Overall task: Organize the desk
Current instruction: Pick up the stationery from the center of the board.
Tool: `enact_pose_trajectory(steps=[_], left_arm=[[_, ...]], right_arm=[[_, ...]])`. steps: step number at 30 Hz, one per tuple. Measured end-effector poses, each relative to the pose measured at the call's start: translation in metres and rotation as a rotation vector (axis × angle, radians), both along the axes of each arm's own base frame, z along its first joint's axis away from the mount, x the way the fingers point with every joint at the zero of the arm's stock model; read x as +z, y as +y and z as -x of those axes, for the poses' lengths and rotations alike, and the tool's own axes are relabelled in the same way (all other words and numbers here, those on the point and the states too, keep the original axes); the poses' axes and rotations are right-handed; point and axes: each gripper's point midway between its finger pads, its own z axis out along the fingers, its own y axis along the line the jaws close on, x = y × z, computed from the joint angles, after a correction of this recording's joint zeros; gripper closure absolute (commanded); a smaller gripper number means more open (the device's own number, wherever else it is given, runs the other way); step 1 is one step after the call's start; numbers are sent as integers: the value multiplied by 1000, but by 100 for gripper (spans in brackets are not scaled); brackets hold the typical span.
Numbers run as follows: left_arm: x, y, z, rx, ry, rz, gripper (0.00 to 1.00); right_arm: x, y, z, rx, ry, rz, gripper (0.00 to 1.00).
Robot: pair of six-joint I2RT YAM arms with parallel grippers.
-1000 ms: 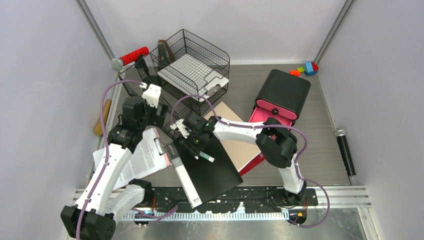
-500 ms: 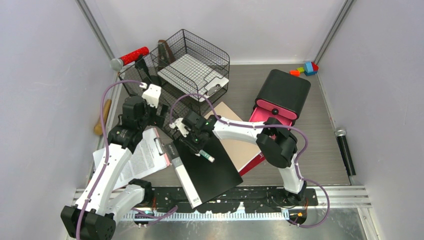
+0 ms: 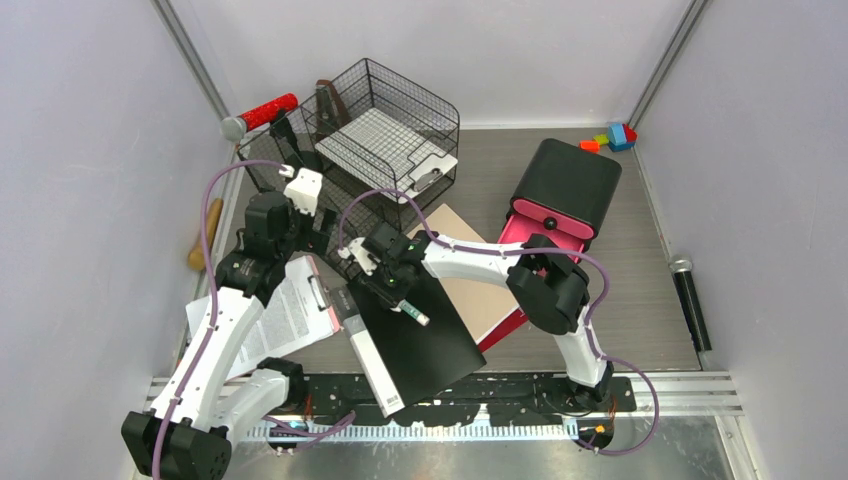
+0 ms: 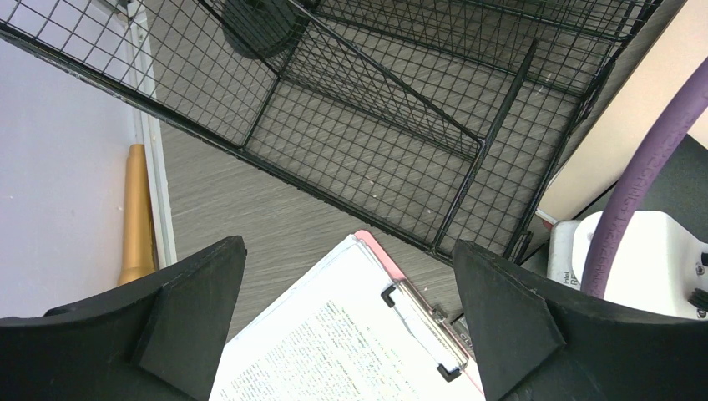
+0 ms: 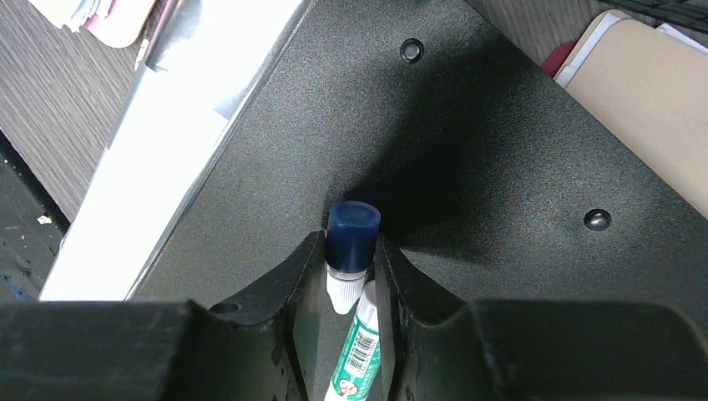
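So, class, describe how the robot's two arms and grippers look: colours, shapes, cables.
Both the left arm and right arm have white link shells with black joints, each trailed by a looping purple cable. The left gripper and right gripper are matte black with wedge-shaped jaws.

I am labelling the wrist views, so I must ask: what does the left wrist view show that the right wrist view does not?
Only the left wrist view: the rack, a gold stick by the wall, and the open left claw. Only the right wrist view: the right claw shut on a marker, over a black binder. Both: the desk, the clipboard and a tan folder.
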Motion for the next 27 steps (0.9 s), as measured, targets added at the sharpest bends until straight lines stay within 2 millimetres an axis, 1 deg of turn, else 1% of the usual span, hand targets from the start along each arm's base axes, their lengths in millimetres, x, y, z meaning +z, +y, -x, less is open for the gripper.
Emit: enact_pose_trajectory(steps=[8,14,19,22,24,27], left_arm=[[0,0,0,1,0,0,1],[0,0,0,2,0,-1,1],[0,2,0,9,-1,-4,1],[0,2,0,9,-1,-4,1],[0,2,0,10,-1,-4,1],[0,2,0,10,-1,-5,1]], right_arm=[[7,2,-1,4,-1,-2,78],[20,8,-1,13,8,-20,81],[42,9,-2,13,0,-51,81],[57,6,-7,4,-12,-74,82],[67,3,-11,-2,-24,-88,82],[83,-6,-24,-16,-53,-106,82]])
